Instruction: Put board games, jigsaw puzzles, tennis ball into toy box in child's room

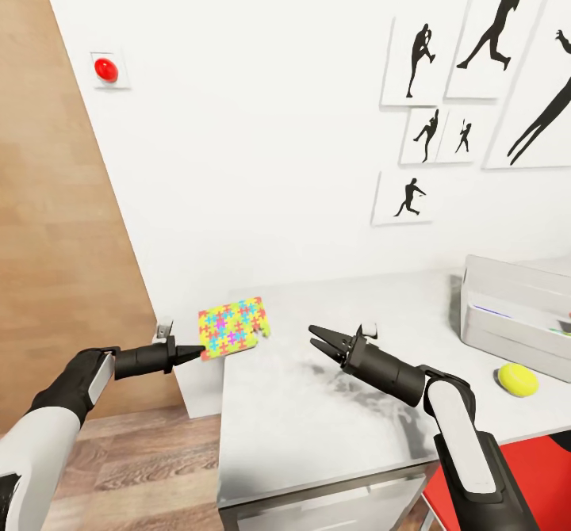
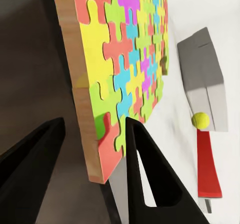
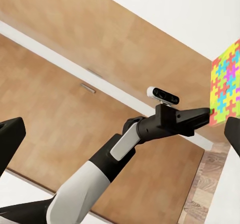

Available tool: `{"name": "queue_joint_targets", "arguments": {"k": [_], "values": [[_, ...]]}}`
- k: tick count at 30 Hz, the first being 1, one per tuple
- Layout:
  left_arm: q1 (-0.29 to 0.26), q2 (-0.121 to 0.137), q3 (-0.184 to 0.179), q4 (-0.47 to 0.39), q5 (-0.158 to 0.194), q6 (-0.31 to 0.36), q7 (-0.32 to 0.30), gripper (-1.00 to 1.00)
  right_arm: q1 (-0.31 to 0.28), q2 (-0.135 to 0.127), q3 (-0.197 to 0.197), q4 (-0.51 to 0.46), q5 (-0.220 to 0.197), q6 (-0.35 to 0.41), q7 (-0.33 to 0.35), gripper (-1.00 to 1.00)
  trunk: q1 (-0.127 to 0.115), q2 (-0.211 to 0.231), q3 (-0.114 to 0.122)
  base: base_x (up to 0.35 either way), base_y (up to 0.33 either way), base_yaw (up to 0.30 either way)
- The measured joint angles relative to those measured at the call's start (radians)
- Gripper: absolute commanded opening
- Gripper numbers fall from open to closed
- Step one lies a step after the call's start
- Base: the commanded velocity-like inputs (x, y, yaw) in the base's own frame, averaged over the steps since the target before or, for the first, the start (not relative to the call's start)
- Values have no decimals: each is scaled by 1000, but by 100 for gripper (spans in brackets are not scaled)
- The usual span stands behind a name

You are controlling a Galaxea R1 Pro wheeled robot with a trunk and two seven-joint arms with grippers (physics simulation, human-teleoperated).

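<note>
The yellow jigsaw puzzle (image 1: 232, 326) with many-coloured pieces is tilted up at the table's (image 1: 317, 436) left end, hanging over the edge. My left gripper (image 1: 197, 351) is shut on its near-left corner; in the left wrist view the fingers (image 2: 145, 179) straddle the slab's (image 2: 125, 58) wooden edge. My right gripper (image 1: 316, 339) hovers open over the table, pointing at the puzzle, nothing in it. Its wrist view shows the puzzle (image 3: 227, 83) in the left gripper (image 3: 202, 116). The tennis ball (image 1: 518, 379) lies in front of the grey toy box (image 1: 507, 277) at the right.
A red seat (image 1: 515, 467) stands by the table's near-right corner. Wooden panelling (image 1: 55, 222) and floor lie left of the table. The wall behind carries a red button (image 1: 105, 70) and black silhouette pictures (image 1: 444, 119). White drawers sit under the table front.
</note>
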Motion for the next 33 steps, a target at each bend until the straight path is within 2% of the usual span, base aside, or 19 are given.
{"name": "queue_joint_targets", "arguments": {"k": [5, 33], "values": [[0, 0, 0, 0, -1, -1, 0, -100, 0, 0, 0, 0, 0, 0, 0, 100, 0, 0, 0, 0, 0, 0], [0, 3, -5, -6, -3, 11, -3, -100, 0, 2, 2, 0, 1, 0, 0, 100, -107, 196, 88, 0, 0, 0]]}}
